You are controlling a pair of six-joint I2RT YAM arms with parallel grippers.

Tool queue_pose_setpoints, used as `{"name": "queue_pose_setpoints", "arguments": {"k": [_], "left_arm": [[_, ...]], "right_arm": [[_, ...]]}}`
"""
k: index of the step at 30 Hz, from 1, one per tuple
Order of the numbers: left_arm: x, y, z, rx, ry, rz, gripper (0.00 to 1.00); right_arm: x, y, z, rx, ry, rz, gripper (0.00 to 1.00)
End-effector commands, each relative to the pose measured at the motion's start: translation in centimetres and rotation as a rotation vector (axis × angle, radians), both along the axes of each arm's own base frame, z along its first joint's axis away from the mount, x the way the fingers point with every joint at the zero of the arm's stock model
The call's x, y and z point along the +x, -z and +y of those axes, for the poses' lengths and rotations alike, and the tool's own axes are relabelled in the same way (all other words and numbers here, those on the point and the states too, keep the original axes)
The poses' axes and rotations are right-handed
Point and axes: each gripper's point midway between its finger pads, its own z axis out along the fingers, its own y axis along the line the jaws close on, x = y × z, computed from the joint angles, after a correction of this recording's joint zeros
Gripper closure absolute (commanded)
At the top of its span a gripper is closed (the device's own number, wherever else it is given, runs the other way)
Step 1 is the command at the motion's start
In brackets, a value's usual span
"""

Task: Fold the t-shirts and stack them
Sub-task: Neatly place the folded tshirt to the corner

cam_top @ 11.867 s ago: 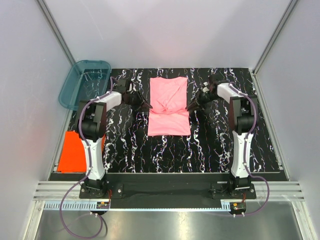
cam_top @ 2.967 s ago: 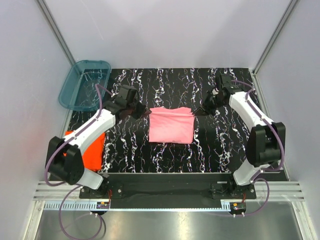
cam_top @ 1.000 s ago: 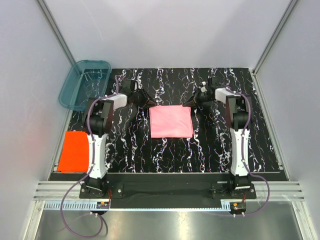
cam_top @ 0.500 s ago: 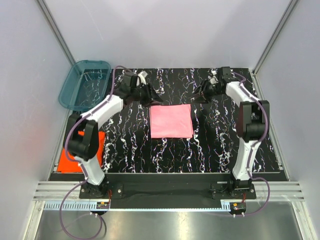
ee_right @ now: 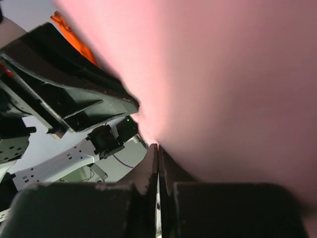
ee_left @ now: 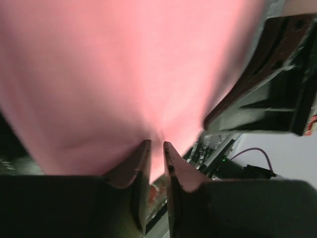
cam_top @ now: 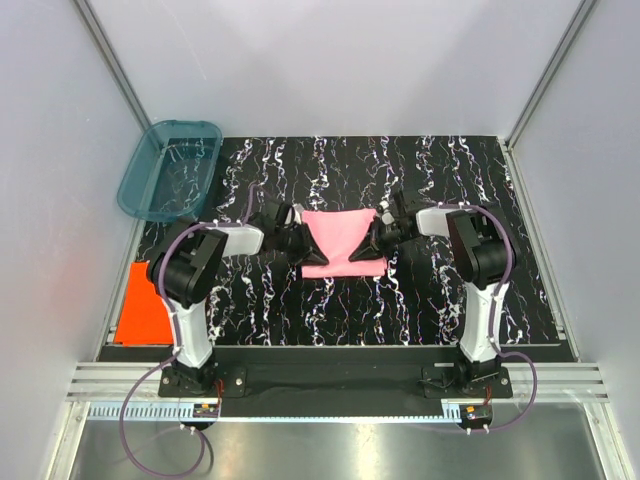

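Count: one pink shirt (cam_top: pixel 336 227), one orange-red shirt (cam_top: pixel 140 306).

The top external camera looks steeply down from high on the near side of the pink t-shirt (cam_top: pixel 335 232), far enough to take in the whole black marbled table (cam_top: pixel 440 300). The left wrist camera sits close against that shirt's left edge, facing right across it; the right wrist camera mirrors it from the right edge. All three share the pink cloth; the right wrist and top views also share the orange-red t-shirt (cam_top: pixel 140 310) left of it
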Motion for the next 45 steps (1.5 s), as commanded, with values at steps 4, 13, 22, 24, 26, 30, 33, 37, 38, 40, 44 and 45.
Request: {"name": "queue_pose_setpoints", "arguments": {"k": [4,13,22,24,26,30,33,37,38,40,44,45], "left_arm": [[-2.5,2.3,2.0,0.039,0.031,-0.030,0.81],[-4.4,-4.2,1.7,-0.002,0.123,-0.138,0.71],[-5.4,-2.7,-0.6,-0.076,0.143,-0.073,0.71],[-6.8,-0.3,0.5,-0.040,0.147,-0.037,0.71],[-8.0,1.8,1.8,-0.001,0.140,-0.006,0.71],[-9.3,3.4,2.9,0.035,0.166,0.001,0.71],[-9.7,1.3,2.9,-0.001,0.159,-0.028,0.71],[-10.0,-2.7,3.4,-0.010,0.144,-0.108,0.67],[-10.2,-3.2,3.7,0.008,0.142,-0.105,0.66],[-9.8,-4.2,4.5,0.029,0.124,-0.148,0.64],[-9.1,-1.9,5.8,0.059,0.084,-0.103,0.63],[-9.0,-1.2,5.9,0.057,0.081,-0.087,0.63]], "right_arm": [[-0.2,1.1,-3.2,0.047,0.045,-0.038,1.00],[-2.4,-4.4,-3.8,0.057,0.051,-0.126,1.00],[-2.5,-3.2,1.8,0.053,-0.008,-0.094,1.00],[-3.4,-1.3,1.4,0.041,-0.007,-0.067,1.00],[-4.4,1.2,0.8,0.009,-0.026,-0.047,1.00],[-7.1,5.4,-1.5,-0.060,-0.022,0.040,1.00],[-7.5,4.6,-2.4,-0.091,-0.021,-0.003,1.00],[-7.7,1.4,-2.8,-0.139,-0.052,-0.081,1.00],[-8.0,0.6,-2.7,-0.149,-0.059,-0.072,1.00],[-7.5,-1.7,-0.9,-0.128,-0.088,-0.128,1.00],[-6.5,-3.2,2.8,-0.078,-0.139,-0.160,1.00],[-6.6,-2.3,3.5,-0.079,-0.151,-0.132,1.00]]}}
